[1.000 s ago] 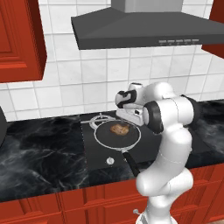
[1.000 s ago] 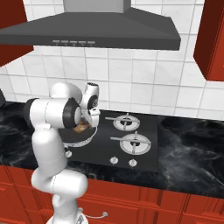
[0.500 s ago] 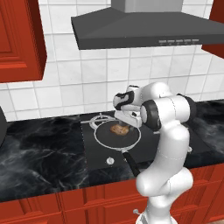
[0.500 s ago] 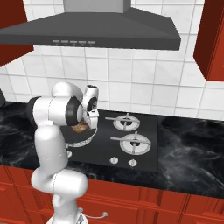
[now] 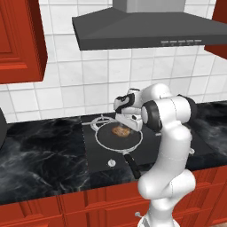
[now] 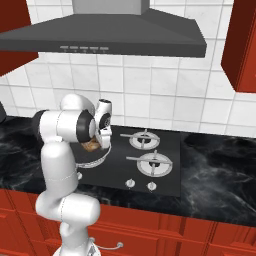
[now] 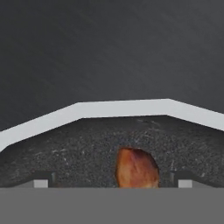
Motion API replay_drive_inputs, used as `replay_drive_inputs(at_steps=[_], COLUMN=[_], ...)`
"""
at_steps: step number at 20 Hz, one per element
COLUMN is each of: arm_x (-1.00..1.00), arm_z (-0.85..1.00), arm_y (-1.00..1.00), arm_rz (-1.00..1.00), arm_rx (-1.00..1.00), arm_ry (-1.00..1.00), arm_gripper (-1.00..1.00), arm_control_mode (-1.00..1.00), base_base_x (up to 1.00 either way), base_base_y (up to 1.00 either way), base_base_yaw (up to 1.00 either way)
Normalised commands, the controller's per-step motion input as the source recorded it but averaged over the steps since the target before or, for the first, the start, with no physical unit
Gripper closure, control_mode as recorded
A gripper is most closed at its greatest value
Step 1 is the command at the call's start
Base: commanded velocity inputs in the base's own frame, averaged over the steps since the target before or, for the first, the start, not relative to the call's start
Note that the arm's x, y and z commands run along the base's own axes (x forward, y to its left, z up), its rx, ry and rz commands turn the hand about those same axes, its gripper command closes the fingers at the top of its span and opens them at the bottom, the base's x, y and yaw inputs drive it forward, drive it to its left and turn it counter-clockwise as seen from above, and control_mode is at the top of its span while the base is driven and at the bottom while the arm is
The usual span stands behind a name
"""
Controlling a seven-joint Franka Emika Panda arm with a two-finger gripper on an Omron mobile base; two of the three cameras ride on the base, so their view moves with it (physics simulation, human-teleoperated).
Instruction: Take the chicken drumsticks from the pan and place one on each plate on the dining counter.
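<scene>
Gripper (image 7: 113,181) wide open and empty, poised just over the pan (image 5: 119,135); a chicken drumstick (image 7: 136,168) lies between its fingertips, long axis pointing away.

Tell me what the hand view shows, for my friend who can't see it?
A golden-brown chicken drumstick lies in a dark pan with a silvery rim, right between the tips of the open gripper.

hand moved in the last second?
Yes. In the left base view the hand has dropped toward the pan, jaws open over a drumstick.
</scene>
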Motion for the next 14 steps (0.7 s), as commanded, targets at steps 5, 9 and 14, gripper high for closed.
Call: replay_drive_inputs(at_steps=[5, 9, 14], arm_x=[0.03, -0.04, -0.21], arm_z=[-0.10, -0.05, 0.08], arm_y=[0.00, 0.00, -0.04], arm_rz=[-0.03, -0.03, 0.00], arm_rx=[0.00, 0.00, 0.02], arm_ry=[0.00, 0.00, 0.03], arm_gripper=[1.00, 1.00, 1.00], arm_control_mode=[-1.00, -1.00, -1.00], base_base_x=[0.00, 0.00, 0.00], base_base_y=[0.00, 0.00, 0.00], base_base_yaw=[0.00, 0.00, 0.00])
